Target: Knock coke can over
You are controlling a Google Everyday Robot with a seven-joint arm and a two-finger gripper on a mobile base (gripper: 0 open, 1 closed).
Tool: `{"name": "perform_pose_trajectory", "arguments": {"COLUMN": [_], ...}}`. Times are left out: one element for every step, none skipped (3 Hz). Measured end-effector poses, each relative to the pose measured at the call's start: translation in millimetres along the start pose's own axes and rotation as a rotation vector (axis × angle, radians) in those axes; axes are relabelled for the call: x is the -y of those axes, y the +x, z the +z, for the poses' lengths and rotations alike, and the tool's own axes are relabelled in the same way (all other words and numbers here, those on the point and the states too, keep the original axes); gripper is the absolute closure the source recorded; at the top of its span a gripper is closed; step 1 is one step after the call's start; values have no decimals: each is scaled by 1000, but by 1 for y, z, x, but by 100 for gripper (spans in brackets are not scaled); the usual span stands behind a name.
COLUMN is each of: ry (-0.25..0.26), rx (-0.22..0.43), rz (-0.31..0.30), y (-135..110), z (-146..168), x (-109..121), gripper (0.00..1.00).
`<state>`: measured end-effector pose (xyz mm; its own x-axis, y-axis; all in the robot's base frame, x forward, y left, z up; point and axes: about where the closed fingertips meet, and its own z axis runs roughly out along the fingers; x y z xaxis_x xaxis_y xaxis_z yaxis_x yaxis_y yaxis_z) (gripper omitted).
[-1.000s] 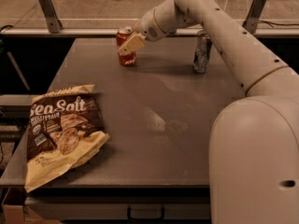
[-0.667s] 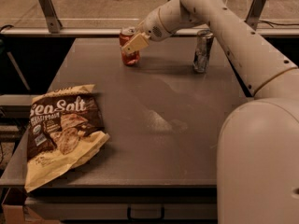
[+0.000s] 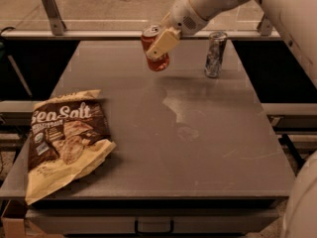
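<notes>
Now that the coke can leans, its top tipped toward the left of the frame, it is no longer the upright can of a second ago. It also sits a little further right in the upper middle of the frame, nearer the silver can. The pincer, reaching in from the upper right, lies across the can's front, touching it. It clamps the can rather than merely pressing on it. The can's base hangs clear of the desk. The knock is not done, because the can is not yet on its side. A sea salt chip bag rests at lower left, well apart.
</notes>
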<state>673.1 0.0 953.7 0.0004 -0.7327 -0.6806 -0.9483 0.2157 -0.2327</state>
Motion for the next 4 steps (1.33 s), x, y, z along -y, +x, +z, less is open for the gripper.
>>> {"name": "perform_pose_trajectory", "arguments": {"ry": [-62, -112, -136, -145], "rx": [-208, -409, -572, -639], "rz": [-62, -69, -61, -55], "y": [5, 26, 52, 68], "z": [-29, -42, -34, -10], "x": [-44, -80, -97, -95], "gripper": [100, 100, 100, 82]}}
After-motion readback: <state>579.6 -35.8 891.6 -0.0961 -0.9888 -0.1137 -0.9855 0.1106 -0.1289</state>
